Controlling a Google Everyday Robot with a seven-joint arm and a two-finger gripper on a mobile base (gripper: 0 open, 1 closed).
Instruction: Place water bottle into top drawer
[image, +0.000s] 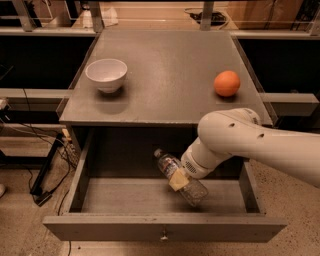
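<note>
Bowl (106, 74) on counter (165, 55), left, well apart from the work. Drawer (125, 231) stands open below. Bottle (196, 191) is inside drawer, right of centre, tilted: cap up-left, base down-right near floor; can't tell if base touches. Tool (178, 179) also inside drawer, clamped on bottle's mid-body. Arm (250, 145) comes in from right under counter edge; orange (227, 83) sits above it on counter. Risks: release w/ bottle tilted, so it drops and rolls toward drawer front; thin plastic may buckle or slip in grip; arm could knock counter edge on exit.
</note>
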